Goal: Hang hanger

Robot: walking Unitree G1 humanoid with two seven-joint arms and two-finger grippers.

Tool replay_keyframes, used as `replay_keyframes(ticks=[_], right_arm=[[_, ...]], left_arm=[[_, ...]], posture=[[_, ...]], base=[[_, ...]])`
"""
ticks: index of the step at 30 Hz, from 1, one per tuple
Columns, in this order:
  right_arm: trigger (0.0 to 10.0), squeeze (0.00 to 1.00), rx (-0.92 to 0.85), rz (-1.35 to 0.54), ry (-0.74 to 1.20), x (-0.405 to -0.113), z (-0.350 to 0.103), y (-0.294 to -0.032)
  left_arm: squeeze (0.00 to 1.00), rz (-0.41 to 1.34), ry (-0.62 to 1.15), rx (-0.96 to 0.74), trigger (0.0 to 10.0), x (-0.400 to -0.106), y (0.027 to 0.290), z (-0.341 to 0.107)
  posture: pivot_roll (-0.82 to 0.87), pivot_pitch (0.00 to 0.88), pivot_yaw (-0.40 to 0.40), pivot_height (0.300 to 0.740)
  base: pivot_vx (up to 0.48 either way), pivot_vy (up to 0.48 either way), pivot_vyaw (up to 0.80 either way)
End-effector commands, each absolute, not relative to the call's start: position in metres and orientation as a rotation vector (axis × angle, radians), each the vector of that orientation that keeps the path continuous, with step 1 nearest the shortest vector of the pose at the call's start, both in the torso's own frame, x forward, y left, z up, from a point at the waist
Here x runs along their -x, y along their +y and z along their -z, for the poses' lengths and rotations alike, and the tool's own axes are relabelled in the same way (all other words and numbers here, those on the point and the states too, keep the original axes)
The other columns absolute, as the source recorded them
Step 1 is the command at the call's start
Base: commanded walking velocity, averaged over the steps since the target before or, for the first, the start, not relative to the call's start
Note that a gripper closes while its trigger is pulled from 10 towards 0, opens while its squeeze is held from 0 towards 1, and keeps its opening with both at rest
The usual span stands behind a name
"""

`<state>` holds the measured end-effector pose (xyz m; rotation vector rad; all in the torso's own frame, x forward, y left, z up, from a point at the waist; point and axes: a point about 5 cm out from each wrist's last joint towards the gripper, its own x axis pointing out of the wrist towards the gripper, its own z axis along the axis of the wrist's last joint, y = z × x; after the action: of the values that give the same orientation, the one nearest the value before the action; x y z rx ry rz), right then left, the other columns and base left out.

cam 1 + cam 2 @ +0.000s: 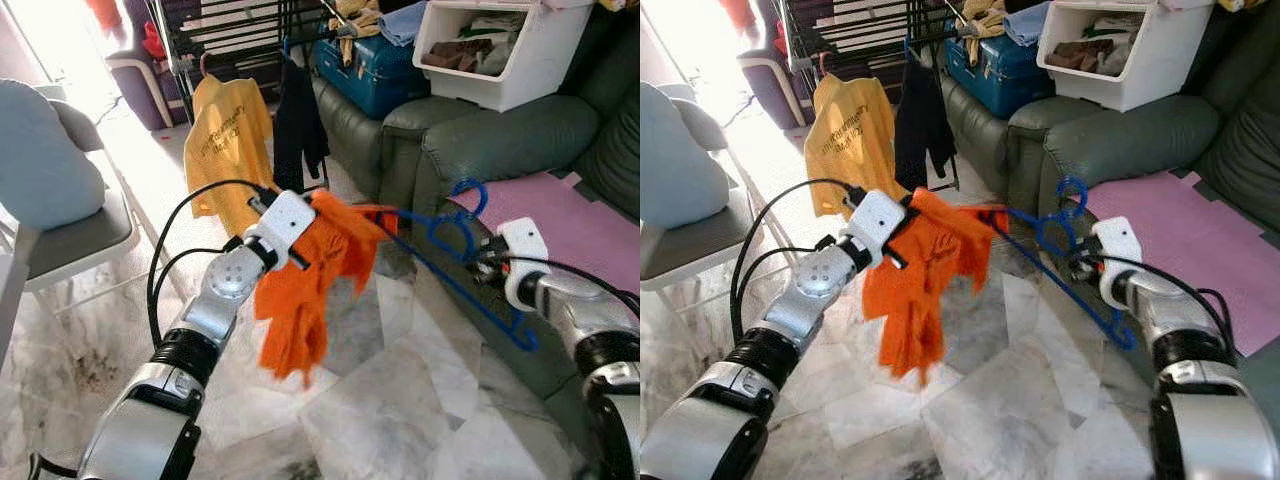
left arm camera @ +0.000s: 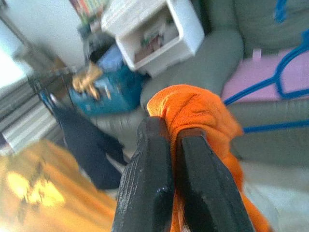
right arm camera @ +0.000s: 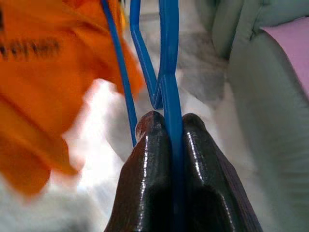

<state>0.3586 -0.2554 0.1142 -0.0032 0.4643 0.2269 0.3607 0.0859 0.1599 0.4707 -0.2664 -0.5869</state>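
A blue plastic hanger [image 1: 455, 262] hangs in the air between my two arms, its hook [image 1: 466, 192] pointing up toward the sofa. My right gripper [image 3: 166, 126] is shut on the hanger's neck. An orange garment [image 1: 310, 280] hangs from my left gripper at the hanger's left end and droops toward the floor. My left gripper [image 2: 171, 140] is shut on a fold of that orange cloth near its top. A black drying rack [image 1: 235, 35] stands at the back, with a yellow shirt [image 1: 228, 140] and a dark garment [image 1: 298, 125] hanging from it.
A grey-green sofa [image 1: 470, 150] runs along the right, with a pink cloth [image 1: 575, 215] on its seat, a white bin [image 1: 505, 45] and a blue case [image 1: 375, 70] on it. A grey chair [image 1: 60, 215] stands at the left. Marble floor lies below.
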Motion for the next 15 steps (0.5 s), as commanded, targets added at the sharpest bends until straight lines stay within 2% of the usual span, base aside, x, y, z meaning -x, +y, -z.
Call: replay_keyframes(ticks=[1,4,5,6,8,11,15], right_arm=[[10.0,0.0,-0.12,-0.146,0.434,-0.364,-0.12,-0.256],[10.0,0.0,-0.366,-0.064,0.328,-0.375,-0.133,-0.248],[10.0,0.0,-0.515,-0.012,0.259,-0.381,-0.142,-0.244],[10.0,0.0,-0.515,-0.012,0.259,-0.381,-0.142,-0.244],[10.0,0.0,-0.624,0.009,0.199,-0.386,-0.152,-0.24],[10.0,0.0,-0.819,0.036,0.086,-0.398,-0.174,-0.228],[10.0,0.0,-0.877,0.015,0.053,-0.404,-0.188,-0.22]], left_arm=[[0.0,0.605,-0.365,-0.481,10.0,-0.355,0.082,-0.171],[0.0,0.723,-0.374,-0.424,10.0,-0.344,0.065,-0.169],[0.0,0.818,-0.367,-0.395,10.0,-0.334,0.054,-0.165],[0.0,0.818,-0.367,-0.395,10.0,-0.334,0.054,-0.165],[0.0,0.911,-0.35,-0.395,10.0,-0.324,0.044,-0.159],[0.0,1.132,-0.235,-0.434,10.0,-0.298,0.032,-0.129],[0.0,1.194,-0.149,-0.474,10.0,-0.288,0.036,-0.111]], posture=[[-0.17,0.0,0.055,0.74],[-0.17,0.0,0.057,0.74],[-0.17,0.0,0.06,0.74],[-0.17,0.0,0.06,0.74],[-0.17,0.0,0.06,0.74],[-0.17,0.0,0.061,0.74],[-0.16,0.0,0.058,0.74]], base=[[0.0,0.0,0.0],[0.0,0.0,0.0],[0.0,0.0,0.0],[0.0,0.0,0.0],[0.0,0.0,0.0],[0.0,0.0,0.0],[0.0,0.0,0.0]])
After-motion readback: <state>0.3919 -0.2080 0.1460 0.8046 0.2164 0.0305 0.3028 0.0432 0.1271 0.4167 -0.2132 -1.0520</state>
